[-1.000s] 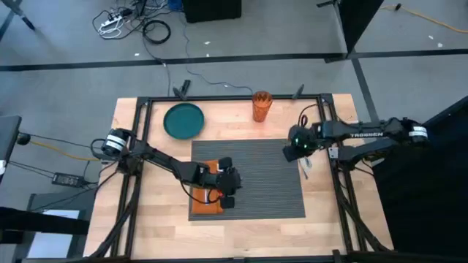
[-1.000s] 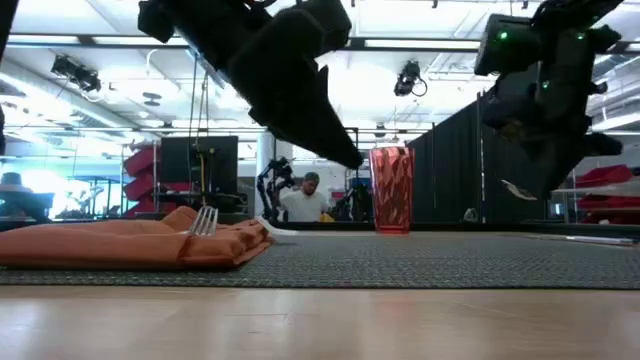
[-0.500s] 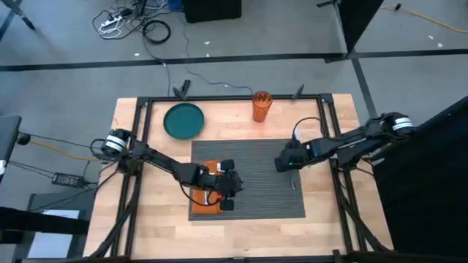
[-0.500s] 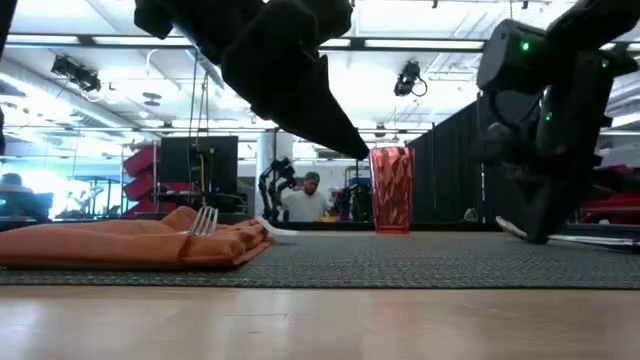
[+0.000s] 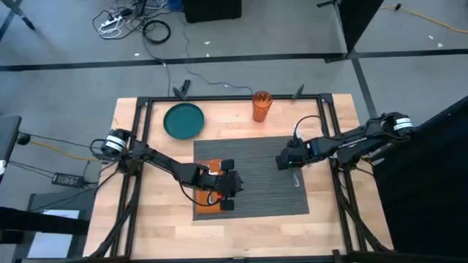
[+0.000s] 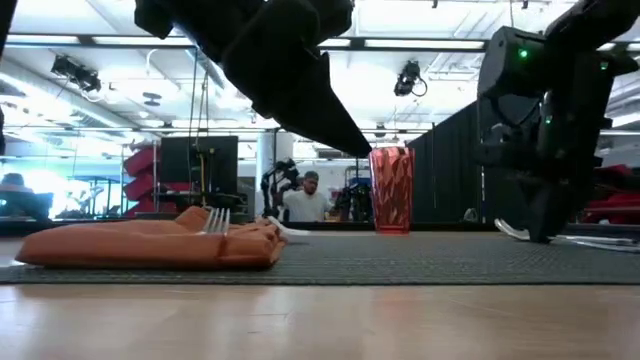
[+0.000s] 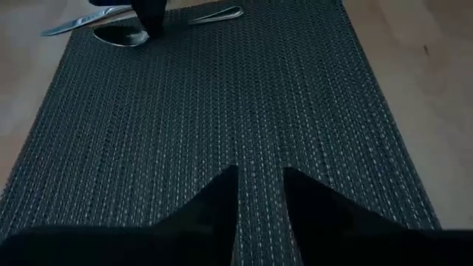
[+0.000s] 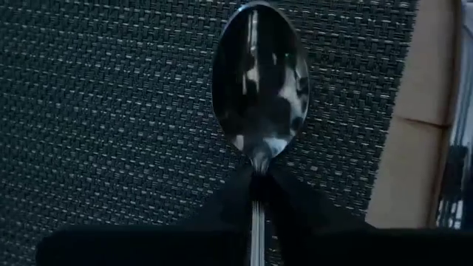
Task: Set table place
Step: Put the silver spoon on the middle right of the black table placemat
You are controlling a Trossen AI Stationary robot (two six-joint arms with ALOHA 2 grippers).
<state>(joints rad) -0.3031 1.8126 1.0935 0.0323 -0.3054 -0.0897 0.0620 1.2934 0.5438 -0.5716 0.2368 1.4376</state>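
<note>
Two arms: the right one is low at the placemat's right end, the left one well above the mat, left of its middle.
Table: the light wood table point(image 5: 157, 226) has a black frame along its edges, and the placemat lies in its middle, with bare wood showing on every side.
Placemat edges: the near long edge sits closer to the table's front rim; the far long edge leaves a strip of wood before the plate and cup.
Right gripper: the right gripper point(image 8: 255, 185) is down at the mat's right end, fingers pinched tight on the neck of a spoon point(image 8: 259, 81), bowl lying out ahead over the ribbed weave.
Spoon spot: in the high view the spoon point(image 5: 295, 177) lies just inside the mat's right edge, with wood right beside it.
Left gripper: the left gripper point(image 7: 260, 199) hangs over the mat's left part, its fingers slightly apart and holding nothing.
Napkin: an orange napkin point(image 6: 150, 245) rests on the mat's left end with a fork point(image 6: 217, 221) on top.
Open room: the middle of the mat between the two grippers is bare weave.
Far side: a teal plate point(image 5: 183, 120) and an orange cup point(image 5: 261, 105) stand on wood beyond the mat, well apart from each other.
Background: a person point(image 6: 303, 200) shows far off in the low view.
</note>
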